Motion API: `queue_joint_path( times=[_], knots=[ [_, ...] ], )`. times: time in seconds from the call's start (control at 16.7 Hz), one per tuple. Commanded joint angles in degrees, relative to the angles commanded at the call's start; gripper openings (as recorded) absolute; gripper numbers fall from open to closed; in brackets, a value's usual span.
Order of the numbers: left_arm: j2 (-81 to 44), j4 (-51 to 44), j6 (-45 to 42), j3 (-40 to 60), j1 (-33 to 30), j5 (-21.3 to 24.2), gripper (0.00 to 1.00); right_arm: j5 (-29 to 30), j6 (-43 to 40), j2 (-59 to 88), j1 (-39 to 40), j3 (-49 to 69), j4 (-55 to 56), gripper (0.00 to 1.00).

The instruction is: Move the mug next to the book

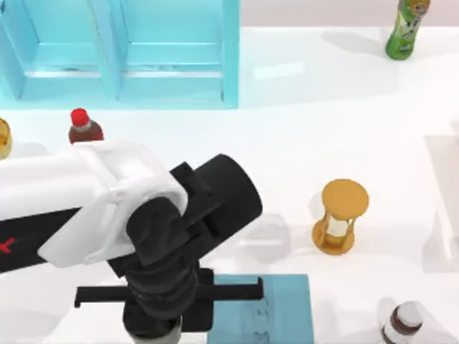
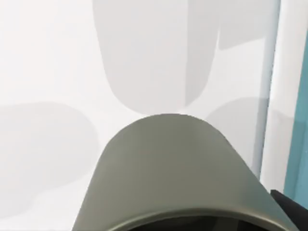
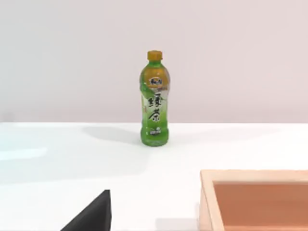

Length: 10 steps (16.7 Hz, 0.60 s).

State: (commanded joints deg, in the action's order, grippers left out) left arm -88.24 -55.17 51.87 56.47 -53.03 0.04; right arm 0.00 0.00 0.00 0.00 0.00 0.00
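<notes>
Your left gripper (image 1: 154, 326) carries the mug (image 2: 178, 173), its fingers hidden, so whether they clamp it cannot be told; the book (image 1: 276, 308) lies just beside; lower straight, keeping clear of its edge.

L arm (image 1: 79, 197): white shell w/ red mark; black wrist | black crossbar

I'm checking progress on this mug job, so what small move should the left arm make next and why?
Probably lower it slightly and let go. The mug sits close under the left gripper at the table's front edge, just left of the book, so it looks close to placed.
</notes>
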Motion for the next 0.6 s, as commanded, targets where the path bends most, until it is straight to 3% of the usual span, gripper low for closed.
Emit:
queue_joint_path(
  times=[0.18,0.6],
  knots=[
    [0.0,0.0,0.0,0.0,0.0,0.0,0.00,0.0,0.0,0.0,0.0,0.0,0.0,1.00],
    [0.0,0.0,0.0,0.0,0.0,0.0,0.53,0.0,0.0,0.0,0.0,0.0,0.0,1.00]
  ],
)
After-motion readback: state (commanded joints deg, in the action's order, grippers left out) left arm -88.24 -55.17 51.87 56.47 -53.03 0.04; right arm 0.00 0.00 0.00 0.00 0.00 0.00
